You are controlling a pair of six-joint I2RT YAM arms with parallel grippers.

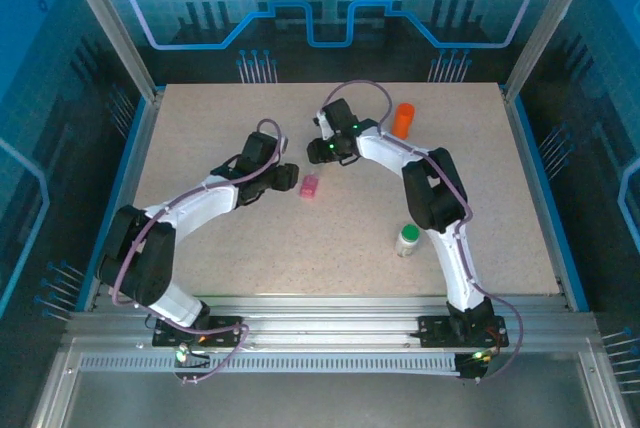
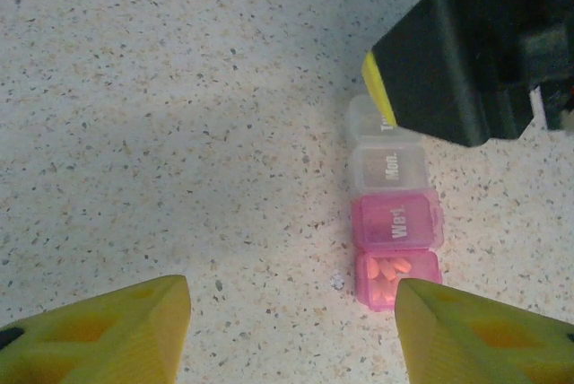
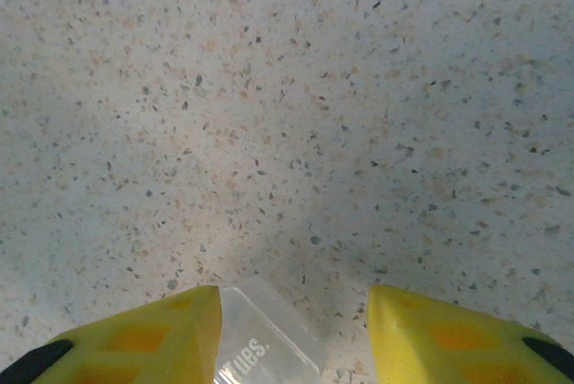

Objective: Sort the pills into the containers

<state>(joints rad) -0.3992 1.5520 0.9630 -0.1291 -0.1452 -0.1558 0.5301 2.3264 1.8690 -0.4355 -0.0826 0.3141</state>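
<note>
The containers are a short strip of joined pill-box compartments point(image 1: 309, 186) lying mid-table. In the left wrist view its two clear cells, one marked "Mon." point(image 2: 388, 167), sit beyond a pink "Wed" cell point(image 2: 397, 220). An end pink cell point(image 2: 395, 278) holds several orange-pink pills point(image 2: 391, 269). My left gripper point(image 2: 291, 335) is open just short of that pink end, its right fingertip point(image 2: 466, 330) beside the cell and nothing between the fingers. My right gripper point(image 3: 294, 335) is open over the clear end. A clear "Tues." lid point(image 3: 265, 348) lies against its left finger point(image 3: 143, 339), with a gap to the other.
An orange bottle point(image 1: 402, 120) stands at the back right. A white bottle with a green cap point(image 1: 408, 239) stands near the right arm. A tiny white speck point(image 2: 337, 283) lies on the speckled table point(image 1: 200, 118) beside the pink cell. Both grippers point(image 1: 292, 177) point(image 1: 322, 151) crowd the box.
</note>
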